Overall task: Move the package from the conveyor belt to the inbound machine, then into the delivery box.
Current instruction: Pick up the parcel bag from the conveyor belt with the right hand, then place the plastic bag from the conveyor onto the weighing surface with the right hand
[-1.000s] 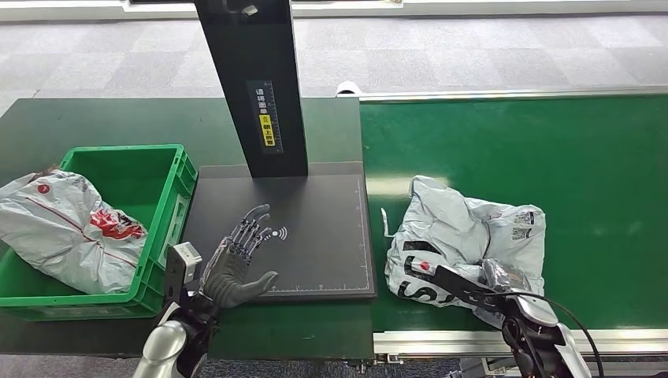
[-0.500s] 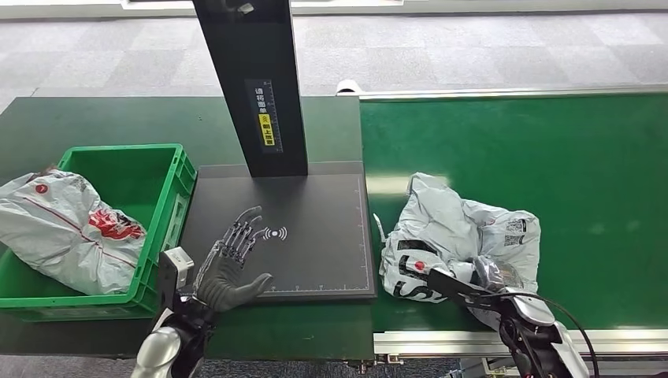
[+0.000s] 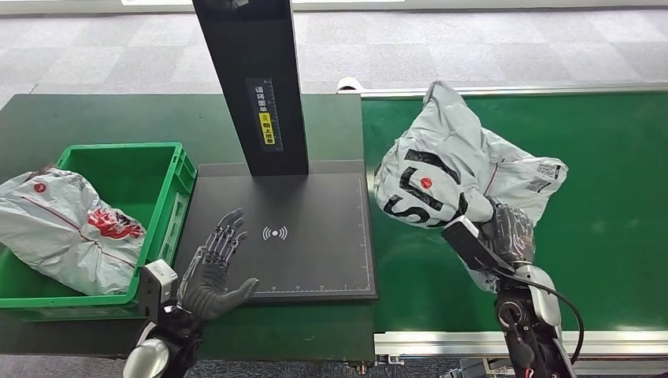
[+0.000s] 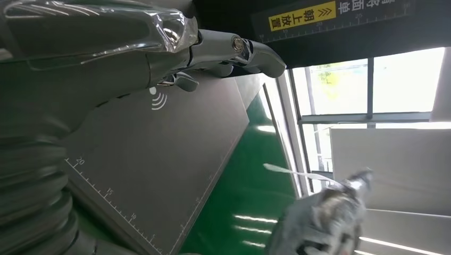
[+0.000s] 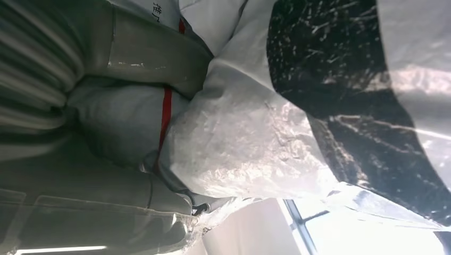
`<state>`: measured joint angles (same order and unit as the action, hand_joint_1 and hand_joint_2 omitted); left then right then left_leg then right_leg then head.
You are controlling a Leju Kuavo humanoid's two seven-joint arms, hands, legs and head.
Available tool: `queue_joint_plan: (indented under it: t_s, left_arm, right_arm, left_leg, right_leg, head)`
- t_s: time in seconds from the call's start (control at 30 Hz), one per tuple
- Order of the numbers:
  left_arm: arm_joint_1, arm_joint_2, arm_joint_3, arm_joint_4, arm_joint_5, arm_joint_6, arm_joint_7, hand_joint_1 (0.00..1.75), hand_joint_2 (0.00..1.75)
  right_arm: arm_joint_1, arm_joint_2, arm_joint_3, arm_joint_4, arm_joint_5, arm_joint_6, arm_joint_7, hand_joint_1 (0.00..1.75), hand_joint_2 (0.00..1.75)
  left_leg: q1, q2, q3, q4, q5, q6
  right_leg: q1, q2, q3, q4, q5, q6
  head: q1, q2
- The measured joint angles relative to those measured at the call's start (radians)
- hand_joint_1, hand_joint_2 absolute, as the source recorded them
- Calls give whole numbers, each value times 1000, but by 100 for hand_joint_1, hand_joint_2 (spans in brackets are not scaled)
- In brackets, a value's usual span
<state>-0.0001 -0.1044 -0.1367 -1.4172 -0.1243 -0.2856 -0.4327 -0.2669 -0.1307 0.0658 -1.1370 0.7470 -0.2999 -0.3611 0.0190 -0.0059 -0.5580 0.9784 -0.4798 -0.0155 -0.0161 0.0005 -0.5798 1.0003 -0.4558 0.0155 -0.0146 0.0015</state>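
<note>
- Package (image 3: 465,169): grey mailer, held clear above the conveyor belt (image 3: 614,236), just right of the scanner plate (image 3: 315,260), its likely next stop.
- Right hand (image 3: 508,230): clenched on the package's lower edge.
- Left hand (image 3: 211,268): released, fingers spread over the plate's near-left corner.
- Green box (image 3: 169,153): left of the plate, already holding another bag (image 3: 63,228).

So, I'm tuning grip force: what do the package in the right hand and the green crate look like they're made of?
Package: thin, soft plastic film, probably a poly mailer, grey-white and slightly glossy; it crumples and sags where the right hand holds it. Green crate: rigid moulded plastic by the look, with ribbed straight walls and a thick rim.
</note>
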Motion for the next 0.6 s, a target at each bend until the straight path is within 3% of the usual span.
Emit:
queue_joint_plan:
  t_s: [0.27, 0.37, 0.47, 0.6]
  left_arm:
    - [-9, 0, -6, 1, -39, 64, -24, 0, 175]
    - [-13, 0, -8, 0, -50, 104, -36, 0, 175]
    - [-18, 0, -9, -1, -47, 115, -46, 0, 175]
    - [-27, 2, -17, 0, -37, 116, -61, 0, 175]
  right_arm:
    - [51, 41, -84, -133, -167, -91, -117, 175, 175]
    - [68, 51, -92, -185, -225, -57, -148, 175, 175]
    - [74, 61, -61, -203, -216, 16, -171, 175, 175]
    - [73, 76, 63, -189, -98, 65, -180, 175, 175]
  left_leg:
    - [0, 0, 0, 0, 0, 0]
    - [0, 1, 0, 0, 0, 0]
    - [0, 1, 0, 0, 0, 0]
    - [0, 1, 0, -1, 0, 0]
  right_leg:
    - [0, 0, -1, 0, 0, 0]
    - [0, 1, -1, 0, 0, 0]
    - [0, 1, -1, 0, 0, 0]
    - [0, 1, -1, 0, 0, 0]
  head:
    - [0, 0]
    - [0, 0]
    - [0, 0]
    - [0, 0]
